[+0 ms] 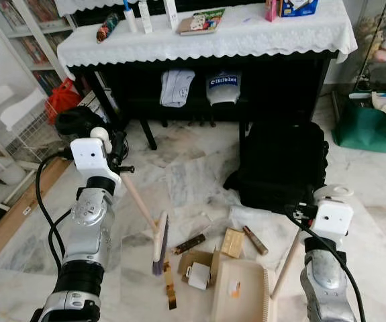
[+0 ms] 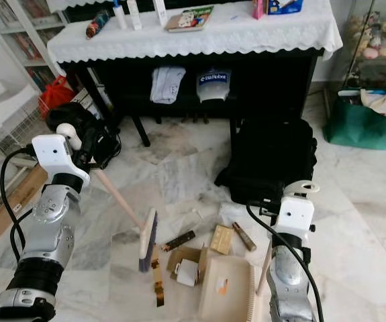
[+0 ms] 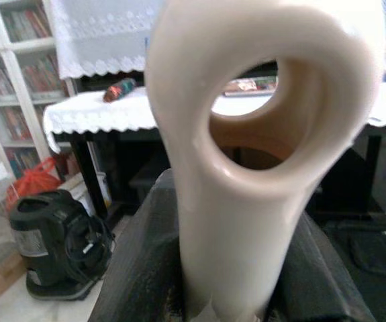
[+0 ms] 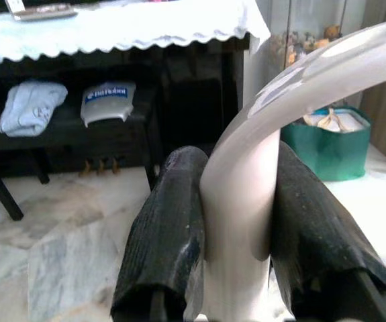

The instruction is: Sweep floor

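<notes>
Nearest the camera, a dustpan (image 1: pixel 239 292) is stood on the marble floor (image 1: pixel 193 174), its long handle clamped between the closed jaws of the right gripper (image 4: pixel 236 221). Beside it, a broom (image 1: pixel 160 236) is held by the left gripper (image 3: pixel 229 268), whose jaws are closed on the looped handle top; the brush head is set on the floor, left of the litter. Scattered wrappers (image 1: pixel 189 243) and a small box (image 1: pixel 198 275) are seen between brush and dustpan. A black bag (image 1: pixel 283 164) is slumped beyond, before a cloth-covered table (image 1: pixel 206 33).
</notes>
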You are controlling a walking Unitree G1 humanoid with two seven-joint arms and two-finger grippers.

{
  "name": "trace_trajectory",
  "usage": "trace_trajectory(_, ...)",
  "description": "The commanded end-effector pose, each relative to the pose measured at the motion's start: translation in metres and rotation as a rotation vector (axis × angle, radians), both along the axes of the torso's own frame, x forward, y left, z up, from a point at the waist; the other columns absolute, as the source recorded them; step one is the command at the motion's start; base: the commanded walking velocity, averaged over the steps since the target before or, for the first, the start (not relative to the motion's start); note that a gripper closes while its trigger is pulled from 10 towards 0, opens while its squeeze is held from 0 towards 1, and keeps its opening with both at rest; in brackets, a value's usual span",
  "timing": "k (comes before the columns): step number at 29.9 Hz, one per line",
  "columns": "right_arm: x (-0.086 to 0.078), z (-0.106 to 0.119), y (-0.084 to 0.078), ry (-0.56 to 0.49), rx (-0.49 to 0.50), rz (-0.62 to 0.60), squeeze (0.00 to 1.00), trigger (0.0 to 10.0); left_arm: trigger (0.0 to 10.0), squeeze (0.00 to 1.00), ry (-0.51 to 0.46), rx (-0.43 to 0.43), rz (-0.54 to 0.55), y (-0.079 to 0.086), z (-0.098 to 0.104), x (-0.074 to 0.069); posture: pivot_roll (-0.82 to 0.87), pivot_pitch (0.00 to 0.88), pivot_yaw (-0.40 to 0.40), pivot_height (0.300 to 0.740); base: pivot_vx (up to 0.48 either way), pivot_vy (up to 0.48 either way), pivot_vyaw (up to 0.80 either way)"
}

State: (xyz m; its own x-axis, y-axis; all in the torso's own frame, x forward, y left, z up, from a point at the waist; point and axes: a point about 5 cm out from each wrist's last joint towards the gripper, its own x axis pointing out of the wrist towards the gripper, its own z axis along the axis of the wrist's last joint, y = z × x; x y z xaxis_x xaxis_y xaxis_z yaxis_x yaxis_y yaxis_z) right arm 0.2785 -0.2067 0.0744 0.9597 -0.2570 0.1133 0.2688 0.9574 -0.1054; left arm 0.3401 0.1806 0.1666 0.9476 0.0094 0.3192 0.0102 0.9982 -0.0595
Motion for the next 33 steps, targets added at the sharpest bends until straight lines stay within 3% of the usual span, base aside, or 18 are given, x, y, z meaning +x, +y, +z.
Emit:
trace_trajectory(1,0.005,0.006,0.009,-0.041,0.001,0.030,0.00,10.0,10.0,0.00,-0.010,0.018,0.015,0.007,-0.001,-0.003,-0.09,0.139,0.193,0.740,0.000,0.000,0.00)
trace_trajectory(8,0.004,0.010,0.010,-0.070,-0.031,0.047,0.00,10.0,10.0,0.00,-0.007,0.018,0.016,0.009,-0.005,-0.011,-0.08,0.177,0.189,0.740,0.000,0.000,0.00)
trace_trajectory(15,0.005,0.029,0.005,-0.146,-0.082,0.035,0.00,10.0,10.0,0.00,-0.014,0.017,0.018,0.009,-0.005,-0.018,-0.08,0.203,0.184,0.740,0.000,0.000,0.00)
trace_trajectory(22,0.003,0.024,0.006,-0.129,-0.124,0.039,0.00,10.0,10.0,0.00,0.002,0.012,0.016,0.010,-0.008,-0.025,-0.06,0.233,0.170,0.740,0.000,0.000,0.00)
trace_trajectory(33,-0.004,0.012,0.008,-0.087,-0.128,0.046,0.00,10.0,10.0,0.00,0.140,-0.079,-0.177,-0.006,-0.025,-0.036,-0.03,0.262,0.168,0.740,0.000,0.000,0.00)
